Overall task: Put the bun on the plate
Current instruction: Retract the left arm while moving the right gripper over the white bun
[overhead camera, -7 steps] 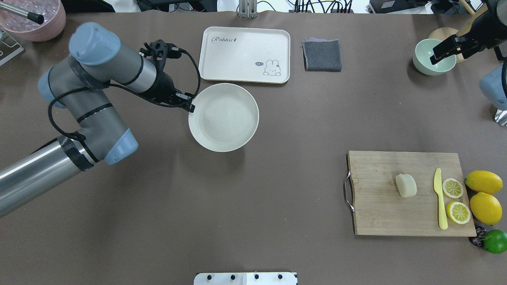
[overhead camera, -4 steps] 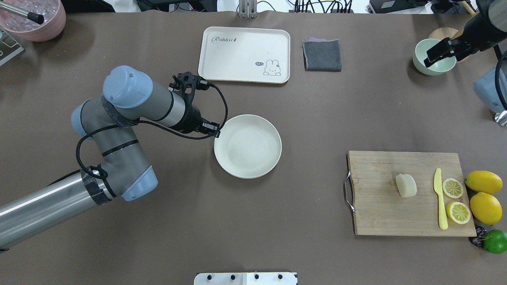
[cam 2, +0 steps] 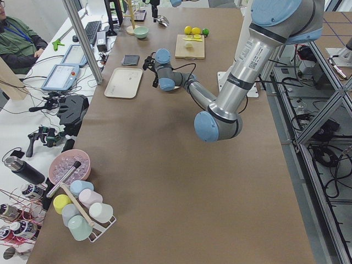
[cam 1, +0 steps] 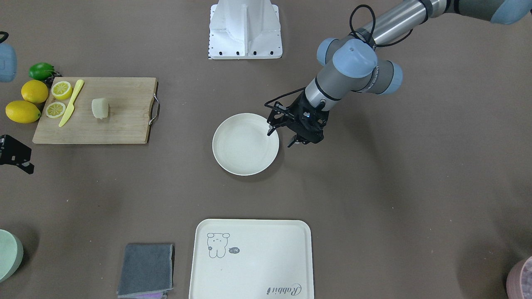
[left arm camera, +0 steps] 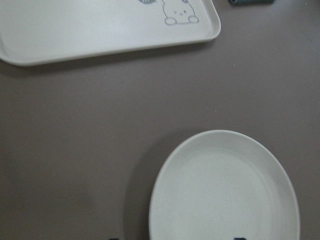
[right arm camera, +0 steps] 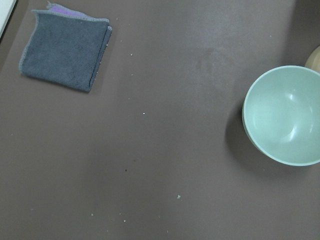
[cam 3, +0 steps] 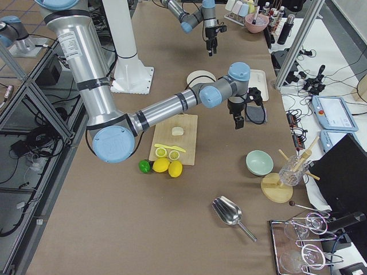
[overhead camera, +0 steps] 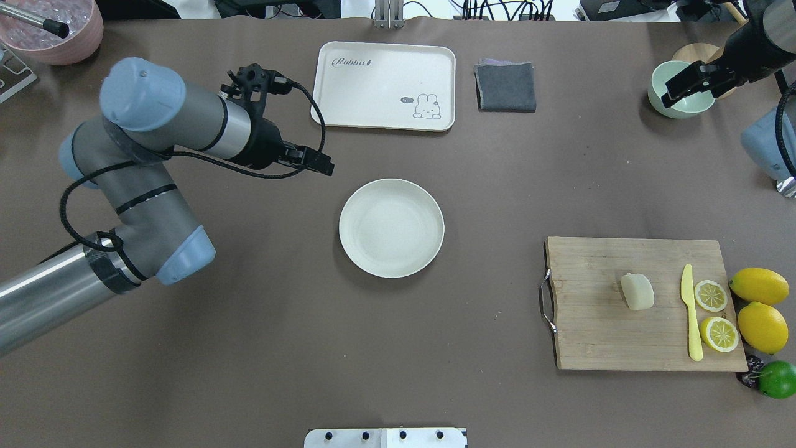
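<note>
The off-white round plate (overhead camera: 392, 228) lies empty on the brown table near its middle, also seen from across as plate (cam 1: 245, 143). My left gripper (overhead camera: 318, 165) hovers just off the plate's far-left rim, open and holding nothing; from across, the left gripper (cam 1: 281, 138) shows its two fingers spread. The left wrist view looks down on the plate (left arm camera: 225, 190). The pale bun (overhead camera: 637, 292) sits on the wooden cutting board (overhead camera: 591, 330) at the right, far from both grippers. My right gripper (overhead camera: 683, 84) hangs beside the pale green bowl (overhead camera: 691, 109); I cannot tell how its fingers stand.
A cream tray (overhead camera: 384, 86) with a cartoon animal and a folded grey cloth (overhead camera: 505, 87) lie beyond the plate. On the board lie a yellow knife (overhead camera: 690, 317) and two lemon halves (overhead camera: 711, 295). Whole lemons (overhead camera: 760, 286) and a lime (overhead camera: 777, 379) sit at its right.
The left gripper carried the plate right and nearer, set it down, let go and drew back toward the far left. The right gripper drifted slightly left beside the green bowl.
</note>
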`<action>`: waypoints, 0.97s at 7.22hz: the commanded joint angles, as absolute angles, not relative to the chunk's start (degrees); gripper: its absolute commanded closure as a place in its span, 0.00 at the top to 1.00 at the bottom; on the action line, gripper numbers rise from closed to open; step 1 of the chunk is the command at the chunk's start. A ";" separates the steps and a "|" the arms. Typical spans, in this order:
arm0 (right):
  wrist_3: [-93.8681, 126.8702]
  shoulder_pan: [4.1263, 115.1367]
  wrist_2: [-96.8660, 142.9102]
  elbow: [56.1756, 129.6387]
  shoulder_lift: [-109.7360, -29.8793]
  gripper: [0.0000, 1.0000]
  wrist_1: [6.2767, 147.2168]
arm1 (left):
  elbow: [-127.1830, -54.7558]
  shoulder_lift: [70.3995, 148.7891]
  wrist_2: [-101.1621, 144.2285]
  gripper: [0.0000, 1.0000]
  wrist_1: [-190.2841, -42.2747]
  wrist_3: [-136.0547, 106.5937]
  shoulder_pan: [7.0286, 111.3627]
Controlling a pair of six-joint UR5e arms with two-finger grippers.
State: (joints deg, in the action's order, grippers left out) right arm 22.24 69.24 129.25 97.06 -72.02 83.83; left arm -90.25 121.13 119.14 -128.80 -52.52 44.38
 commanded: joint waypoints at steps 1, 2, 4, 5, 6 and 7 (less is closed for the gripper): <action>22.59 68.04 129.29 96.51 -72.25 1.00 83.85 | -90.53 118.14 124.77 0.97 -127.19 -44.08 53.48; 22.67 66.98 129.37 96.85 -72.51 1.00 83.85 | -90.09 115.78 128.11 0.97 -127.18 -40.81 57.88; 22.85 64.53 129.46 97.21 -72.60 1.00 83.85 | -85.99 113.47 134.00 0.97 -127.18 -35.46 66.49; 23.63 63.12 129.90 97.90 -73.47 1.00 83.85 | -81.87 113.81 134.73 0.97 -127.18 -28.37 68.97; 27.56 60.67 129.47 98.17 -74.43 1.00 83.76 | -79.30 113.82 134.56 0.97 -127.18 -25.34 70.04; 30.56 59.34 129.20 99.22 -75.66 1.00 83.76 | -79.36 113.91 134.39 0.97 -127.18 -25.05 70.05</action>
